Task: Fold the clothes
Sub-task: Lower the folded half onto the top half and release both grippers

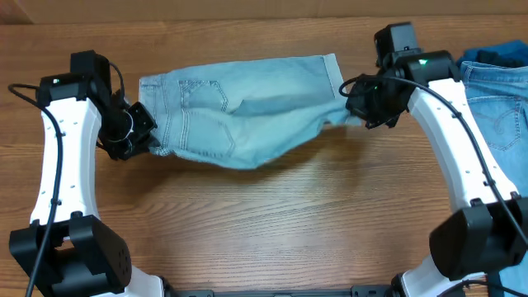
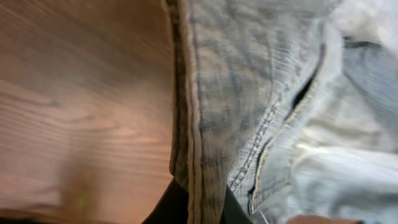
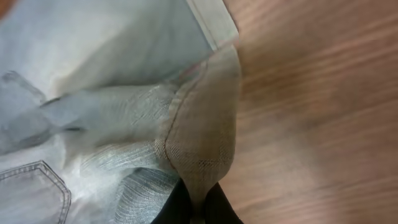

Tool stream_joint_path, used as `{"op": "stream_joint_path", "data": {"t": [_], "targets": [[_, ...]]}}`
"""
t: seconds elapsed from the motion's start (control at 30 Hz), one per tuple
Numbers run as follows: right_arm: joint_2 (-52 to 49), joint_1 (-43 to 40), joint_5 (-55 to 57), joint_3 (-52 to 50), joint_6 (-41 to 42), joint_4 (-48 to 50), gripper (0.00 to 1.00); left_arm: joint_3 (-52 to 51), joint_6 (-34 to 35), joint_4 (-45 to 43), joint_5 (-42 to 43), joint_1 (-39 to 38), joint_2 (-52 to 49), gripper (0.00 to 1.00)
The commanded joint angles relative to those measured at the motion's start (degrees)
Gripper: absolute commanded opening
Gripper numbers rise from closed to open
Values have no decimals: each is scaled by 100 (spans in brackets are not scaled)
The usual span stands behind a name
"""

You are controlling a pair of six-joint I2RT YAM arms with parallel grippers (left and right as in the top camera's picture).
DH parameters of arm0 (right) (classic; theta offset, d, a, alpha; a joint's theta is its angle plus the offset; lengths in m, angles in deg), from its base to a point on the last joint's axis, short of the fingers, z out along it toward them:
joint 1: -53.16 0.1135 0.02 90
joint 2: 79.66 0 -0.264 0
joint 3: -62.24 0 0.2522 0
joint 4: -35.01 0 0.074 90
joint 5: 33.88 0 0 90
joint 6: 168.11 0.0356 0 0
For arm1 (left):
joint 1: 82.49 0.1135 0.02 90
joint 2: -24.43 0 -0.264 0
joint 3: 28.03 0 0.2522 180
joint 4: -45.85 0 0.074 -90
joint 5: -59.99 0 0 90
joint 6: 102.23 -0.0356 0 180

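- The pale denim shorts [image 1: 247,111] are stretching across the far half of the table [image 1: 272,214].
- The left tool [image 1: 148,139] is pinching their waistband edge.
- The right tool [image 1: 356,111] is clamping one cuffed hem.

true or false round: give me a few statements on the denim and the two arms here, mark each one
1. The pale blue denim shorts are gripped at both ends, one end effector each. True.
2. The left end effector holds the cuffed hem. False: it is shut on the waistband edge, and the right end effector pinches the hem end.
3. A stitched back pocket faces up. True.
4. The shorts are the only garment on the brown wooden table. False: a second blue denim garment lies at the right edge.
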Motion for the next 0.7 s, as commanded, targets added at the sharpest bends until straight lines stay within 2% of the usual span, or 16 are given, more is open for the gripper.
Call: {"op": "stream_joint_path", "data": {"t": [0.0,0.17,0.3,0.43,0.5,0.67], "targets": [[-15,-61,-81,162,-22,-258,4,205,87,293,538,26,94,4],[-15,-68,-101,170,-125,-387,4,205,-50,354,938,31,94,4],[-61,-76,-280,170,-127,-400,4,205,348,35,984,125,94,4],[-210,-168,-476,313,-127,-330,4,205,610,-415,1801,363,94,4],[-396,-221,-505,651,-151,-540,4,205,723,-678,1849,413,94,4],[-1436,-232,-481,2284,-470,-1827,4,205,789,-927,1742,415,92,4]]}}
